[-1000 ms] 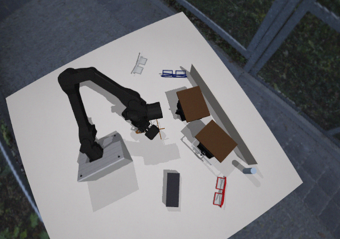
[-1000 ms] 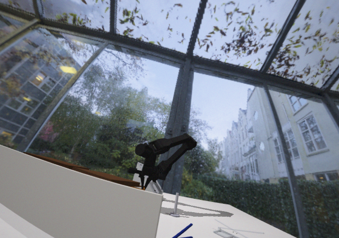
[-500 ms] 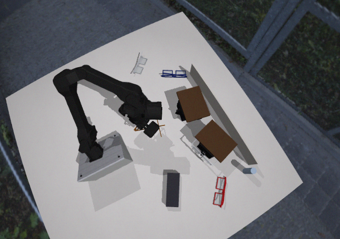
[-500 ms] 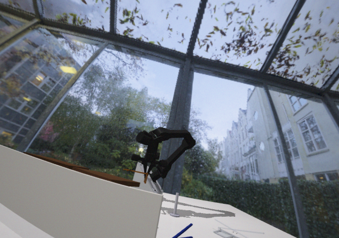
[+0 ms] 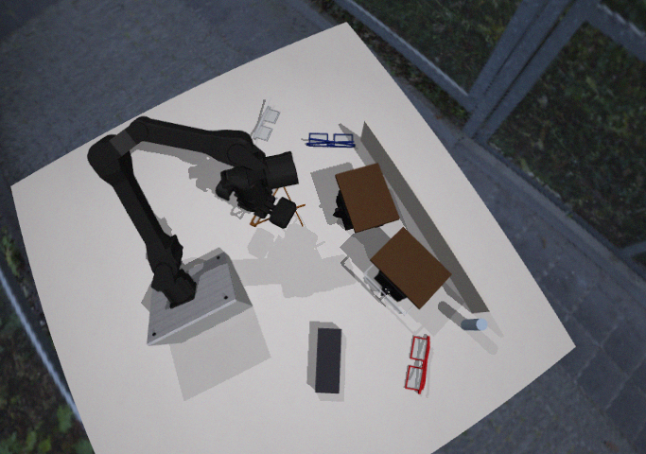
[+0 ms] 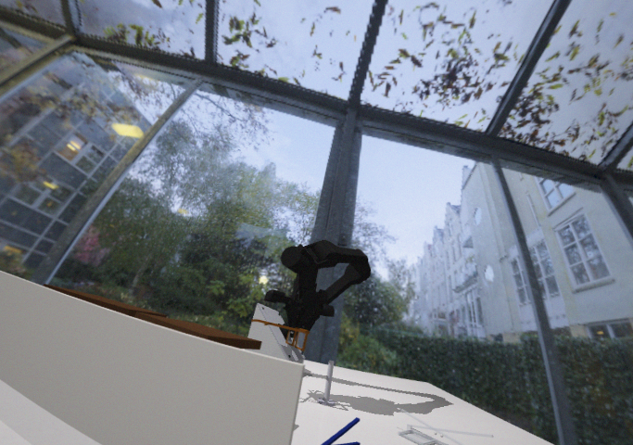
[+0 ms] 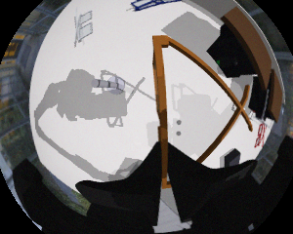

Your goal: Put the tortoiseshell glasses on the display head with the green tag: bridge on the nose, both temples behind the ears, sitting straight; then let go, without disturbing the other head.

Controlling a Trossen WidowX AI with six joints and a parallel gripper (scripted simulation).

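Gripper point(image 5: 269, 209) clamped on tortoiseshell glasses point(image 5: 279, 207), lifted off table point(image 5: 93, 224).

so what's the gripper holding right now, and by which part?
The gripper is shut on the tortoiseshell glasses, pinching a thin bar of the frame; which bar cannot be told.

White table top point(image 5: 93, 224) — square, set at a slant in the top view, grey paving around it. Blue-framed glasses point(image 5: 330, 140) lie near the far edge; a pale grey-framed pair point(image 5: 265, 122) sits just beside them, toward the corner. Red-framed glasses point(image 5: 417, 363) lie near the opposite edge. A dark rectangular box point(image 5: 328, 359) rests flat, well apart from the red pair. A small grey-blue cylinder point(image 5: 474, 324) stands upright near the end of a long upright grey panel point(image 5: 420, 219) — the panel runs along one table edge.
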